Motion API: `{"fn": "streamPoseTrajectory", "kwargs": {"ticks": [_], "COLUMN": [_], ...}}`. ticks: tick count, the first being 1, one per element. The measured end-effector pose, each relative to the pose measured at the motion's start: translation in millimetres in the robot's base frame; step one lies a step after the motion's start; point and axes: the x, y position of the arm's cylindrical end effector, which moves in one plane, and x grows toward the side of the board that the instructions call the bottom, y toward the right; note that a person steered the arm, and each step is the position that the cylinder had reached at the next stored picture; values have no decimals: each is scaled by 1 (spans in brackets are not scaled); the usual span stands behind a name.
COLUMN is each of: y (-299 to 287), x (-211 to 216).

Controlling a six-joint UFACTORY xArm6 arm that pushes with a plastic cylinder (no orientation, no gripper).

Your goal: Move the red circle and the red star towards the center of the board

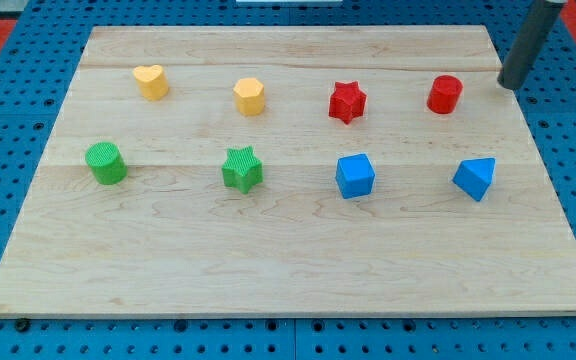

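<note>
The red circle stands near the board's upper right. The red star stands to its left, in the same upper row. My tip is at the board's right edge, to the right of the red circle and apart from it. The rod rises from the tip to the view's top right corner.
A yellow heart and a yellow hexagon stand in the upper row at the left. A green circle, a green star, a blue cube and a blue triangle form the lower row. The wooden board lies on a blue pegboard.
</note>
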Motion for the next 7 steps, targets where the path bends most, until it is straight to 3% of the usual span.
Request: {"fn": "streamPoseTrajectory", "kwargs": {"ticks": [3, 7], "y": [-99, -149], "x": [21, 21]}}
